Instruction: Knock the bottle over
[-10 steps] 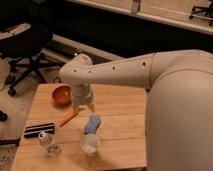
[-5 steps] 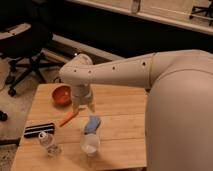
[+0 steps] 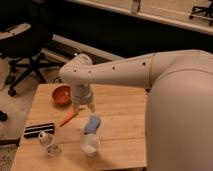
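The single arm [image 3: 125,70] extended from the right of the camera view toward the left, its pale forearm link running nearly level with a slight downward slope. The large upper link [image 3: 180,115] filled the right side of the view. At the far end, the rounded wrist joint [image 3: 76,71] turned the last segment straight down. The gripper [image 3: 83,105] hung directly beneath that joint, pointing downward, left of centre in the view.

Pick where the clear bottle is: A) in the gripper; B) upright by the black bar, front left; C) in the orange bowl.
B: the bottle stands upright beside the black bar, left of the white cup, while the gripper hangs farther back near the orange bowl.
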